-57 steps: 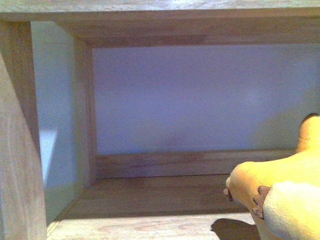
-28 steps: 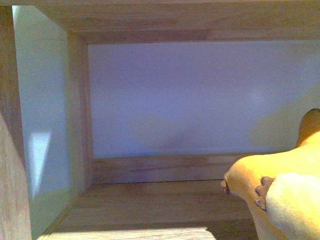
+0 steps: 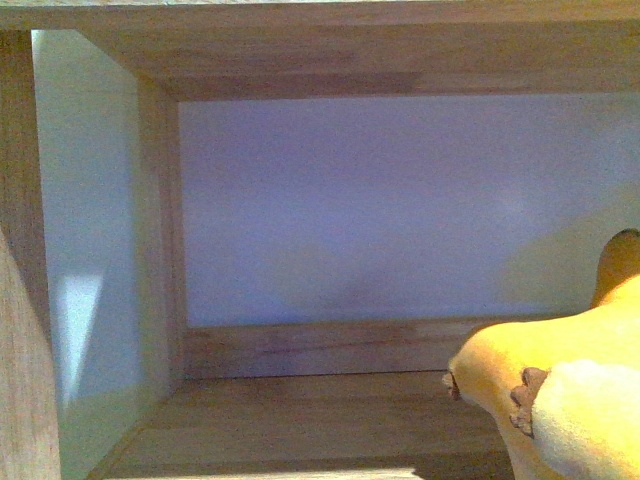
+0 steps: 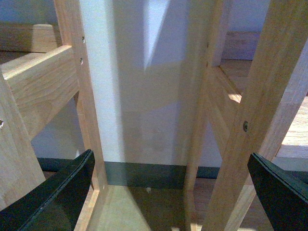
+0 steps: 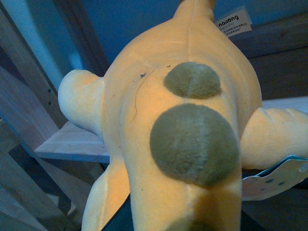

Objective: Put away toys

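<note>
The orange-yellow plush toy (image 3: 565,385) fills the lower right corner of the front view. Its stubby limb with brown marks (image 3: 522,398) hangs over the wooden shelf floor (image 3: 300,425). In the right wrist view the toy (image 5: 144,110) takes up nearly the whole picture, showing two olive-brown round patches and a white label. My right gripper is shut on it and hidden beneath it; only a dark edge (image 5: 119,222) shows. My left gripper (image 4: 168,202) is open with nothing between its black fingers (image 4: 55,197), facing pale wooden uprights.
The shelf compartment has a pale bluish back panel (image 3: 400,200), a pale bluish side wall (image 3: 160,230) between wooden posts on the left and a wooden top board (image 3: 350,45). In front of the left gripper, wooden posts (image 4: 260,106) stand before a white wall with a dark skirting strip (image 4: 144,173).
The shelf compartment has drawn closer and looks larger. The sunlit strip on its floor has slid almost out of the bottom of the view. The toy keeps its place at lower right.
</note>
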